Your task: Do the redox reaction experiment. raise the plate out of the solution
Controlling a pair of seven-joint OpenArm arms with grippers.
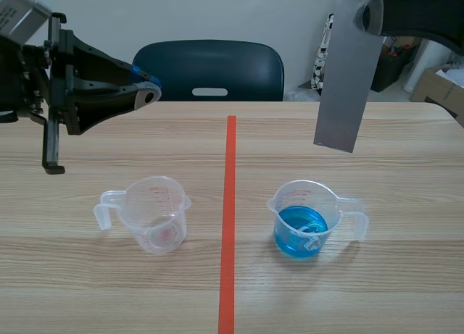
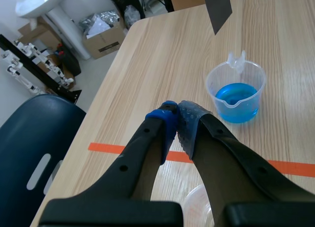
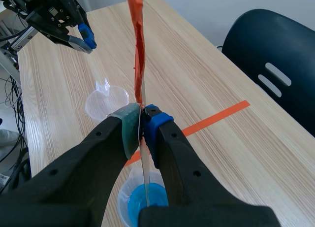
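Plate (image 1: 346,80), pinched in right jaws, hangs over blue-liquid cup (image 1: 308,196); left jaws closed.

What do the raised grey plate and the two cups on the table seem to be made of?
The plate: probably metal, matte finish; it is thin, flat, evenly dull grey, with straight edges. The cup with blue liquid and the empty cup: apparently clear plastic, glossy; see-through walls, moulded handles and spouts, red printed scale on the empty one.
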